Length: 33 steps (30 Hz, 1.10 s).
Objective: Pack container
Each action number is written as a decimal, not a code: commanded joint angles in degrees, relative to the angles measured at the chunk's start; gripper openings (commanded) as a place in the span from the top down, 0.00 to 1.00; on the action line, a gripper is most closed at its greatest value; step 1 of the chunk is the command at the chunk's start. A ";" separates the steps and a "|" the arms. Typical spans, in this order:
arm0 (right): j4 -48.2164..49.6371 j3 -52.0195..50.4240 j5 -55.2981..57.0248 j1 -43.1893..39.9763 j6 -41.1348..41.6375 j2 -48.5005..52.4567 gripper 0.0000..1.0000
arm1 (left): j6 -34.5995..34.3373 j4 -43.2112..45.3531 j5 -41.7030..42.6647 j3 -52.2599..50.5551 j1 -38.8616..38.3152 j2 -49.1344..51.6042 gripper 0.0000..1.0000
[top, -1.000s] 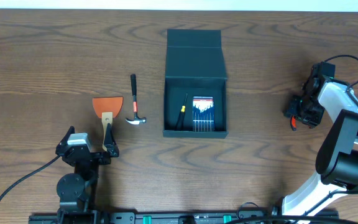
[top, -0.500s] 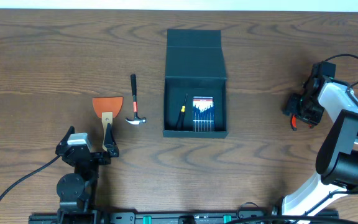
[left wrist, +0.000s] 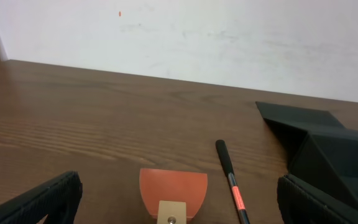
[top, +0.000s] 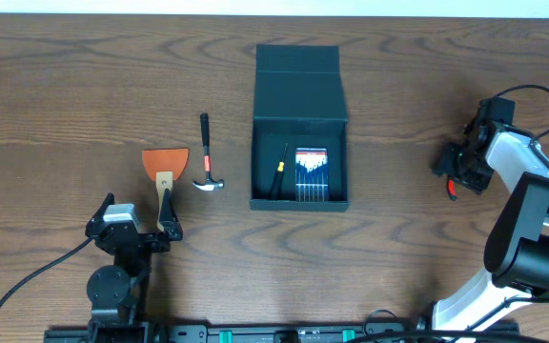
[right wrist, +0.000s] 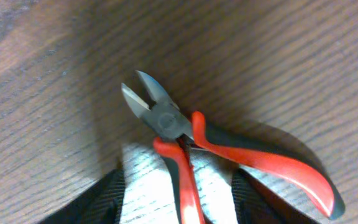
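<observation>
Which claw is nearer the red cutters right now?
Right. The right claw is open directly over the cutters, straddling their handles. The left claw is far off on the other side, beside the orange scraper.

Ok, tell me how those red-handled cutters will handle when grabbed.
The cutters are probably stiff and heavy for their size, given the metal head. Their splayed red handles may swing together if squeezed, shifting the tool. Lying flat, they should not roll.
</observation>
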 commanded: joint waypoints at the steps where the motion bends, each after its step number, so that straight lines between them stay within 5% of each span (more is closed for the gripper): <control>1: -1.40 -3.61 2.08 0.57 0.04 4.57 0.49 | 0.57 -2.10 -0.50 -1.07 0.28 -0.02 0.01; 14: -2.82 -3.58 2.08 0.55 0.04 4.57 0.71 | 0.59 -2.08 -0.50 -1.07 0.28 -0.02 0.01; 25: -3.32 -3.58 2.08 0.57 -0.02 4.57 0.99 | 0.57 -2.08 -0.50 -1.07 0.28 -0.02 0.01; 33: -3.74 -2.84 -0.55 0.57 -0.22 4.20 0.99 | 0.59 -2.08 -0.50 -1.07 0.28 -0.02 0.01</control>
